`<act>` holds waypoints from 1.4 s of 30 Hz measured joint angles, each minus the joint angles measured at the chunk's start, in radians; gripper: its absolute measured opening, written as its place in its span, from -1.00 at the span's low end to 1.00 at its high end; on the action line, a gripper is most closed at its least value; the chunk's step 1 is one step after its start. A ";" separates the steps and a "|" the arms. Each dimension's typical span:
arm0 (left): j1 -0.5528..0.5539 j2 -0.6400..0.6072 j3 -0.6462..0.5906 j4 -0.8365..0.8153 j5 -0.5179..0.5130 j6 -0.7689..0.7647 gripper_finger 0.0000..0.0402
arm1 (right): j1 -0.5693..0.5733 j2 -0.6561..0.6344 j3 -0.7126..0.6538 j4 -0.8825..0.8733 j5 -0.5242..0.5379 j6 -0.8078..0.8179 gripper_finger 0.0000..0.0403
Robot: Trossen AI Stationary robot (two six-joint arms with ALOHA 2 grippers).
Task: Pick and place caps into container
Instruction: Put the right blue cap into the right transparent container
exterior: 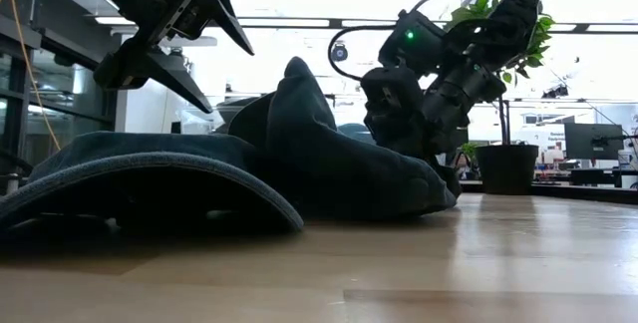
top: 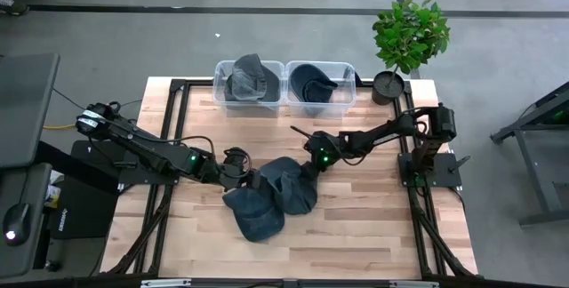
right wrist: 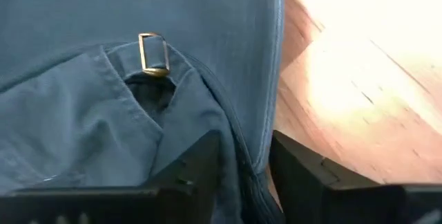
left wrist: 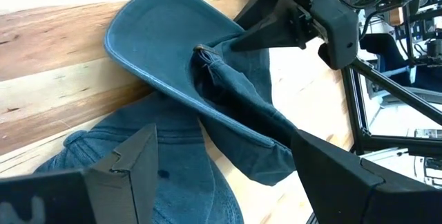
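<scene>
Two blue denim caps lie overlapping mid-table. The darker cap [top: 295,184] leans with its brim [left wrist: 162,34] on the other cap [top: 255,215], whose brim [exterior: 150,178] rests on the wood. My right gripper [top: 311,156] is closing on the darker cap's rear. My left gripper [top: 238,165] hovers open above the other cap [left wrist: 159,182], touching nothing; it shows high in the low view [exterior: 189,34]. Two clear containers at the far edge each hold one cap: a grey-blue cap [top: 249,76] and a dark cap [top: 311,82]. My right gripper [right wrist: 242,158] is closing its two fingers around the darker cap's rear cloth edge [right wrist: 238,148], just below the brass strap buckle [right wrist: 153,54]. It comes slanting down from the table's right side. The cap's crown [exterior: 299,94] stands tented up, and its lower part lies on the table.
The left container [top: 219,84] and the right container [top: 348,92] stand side by side at the far edge. A potted plant [top: 409,35] stands at the far right corner. Bare wood lies along the near edge and on the right half [top: 391,217].
</scene>
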 joint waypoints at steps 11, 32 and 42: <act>0.000 0.000 0.000 -0.008 0.001 0.000 0.30 | 0.002 0.000 0.002 0.023 -0.019 -0.009 -0.92; 0.000 0.000 0.000 -0.008 -0.001 0.026 0.30 | -0.001 -0.074 0.003 -0.022 -0.006 -0.056 -0.93; 0.000 0.000 0.000 -0.007 -0.001 0.026 0.30 | -0.002 -0.201 0.003 -0.198 0.055 -0.147 -0.93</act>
